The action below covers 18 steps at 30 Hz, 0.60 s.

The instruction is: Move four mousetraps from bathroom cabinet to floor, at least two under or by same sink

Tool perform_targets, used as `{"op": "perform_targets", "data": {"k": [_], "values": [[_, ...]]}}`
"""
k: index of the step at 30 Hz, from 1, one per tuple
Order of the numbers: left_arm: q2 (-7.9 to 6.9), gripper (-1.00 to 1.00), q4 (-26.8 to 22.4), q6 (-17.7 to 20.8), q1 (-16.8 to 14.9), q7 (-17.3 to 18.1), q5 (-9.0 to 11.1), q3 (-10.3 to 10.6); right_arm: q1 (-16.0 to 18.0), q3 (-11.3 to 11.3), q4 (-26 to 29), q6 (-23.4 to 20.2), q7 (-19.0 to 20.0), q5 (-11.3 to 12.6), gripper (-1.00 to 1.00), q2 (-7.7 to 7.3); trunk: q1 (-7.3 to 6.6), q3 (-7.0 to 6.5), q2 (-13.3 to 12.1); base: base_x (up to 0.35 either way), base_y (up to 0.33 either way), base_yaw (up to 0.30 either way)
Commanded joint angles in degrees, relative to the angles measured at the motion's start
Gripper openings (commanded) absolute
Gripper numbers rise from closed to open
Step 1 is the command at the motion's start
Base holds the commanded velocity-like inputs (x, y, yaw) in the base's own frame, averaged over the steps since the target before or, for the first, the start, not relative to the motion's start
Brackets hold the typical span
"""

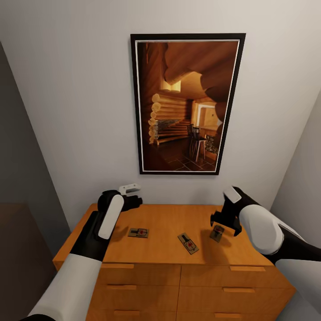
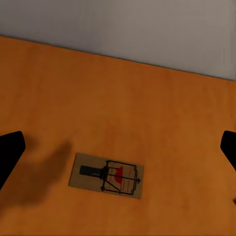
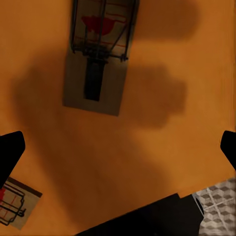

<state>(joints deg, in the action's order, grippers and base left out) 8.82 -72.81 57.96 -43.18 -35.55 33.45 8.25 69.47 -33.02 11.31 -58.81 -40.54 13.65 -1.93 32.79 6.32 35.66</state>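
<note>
Three mousetraps lie on the top of the orange-brown cabinet: one on the left, one in the middle and one on the right. My left gripper hovers over the back left of the top, open, with the left mousetrap below and between its dark fingertips. My right gripper hangs open just above the right mousetrap, holding nothing. The corner of another mousetrap shows beside one right fingertip.
A framed picture of a log interior hangs on the white wall behind the cabinet. Walls close in on both sides. Drawer fronts with wooden bar handles face me. A patch of cube-patterned floor shows past the cabinet's edge.
</note>
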Motion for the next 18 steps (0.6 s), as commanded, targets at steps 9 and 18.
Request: {"op": "perform_targets", "data": {"k": [9,18], "values": [[0.52,1.00,0.0,0.0,-0.1,-0.5,0.9,0.2,0.0,0.0,-0.2,0.3,-1.6,0.5,1.00,0.97,0.02,0.11,0.1,0.000,0.000,0.000],[0.51,1.00,0.0,0.0,-0.1,-0.5,0.7,0.3,0.0,0.0,-0.2,0.4,-1.7,0.4,1.00,1.24,0.02,0.11,0.1,0.079,0.063,0.000]]}}
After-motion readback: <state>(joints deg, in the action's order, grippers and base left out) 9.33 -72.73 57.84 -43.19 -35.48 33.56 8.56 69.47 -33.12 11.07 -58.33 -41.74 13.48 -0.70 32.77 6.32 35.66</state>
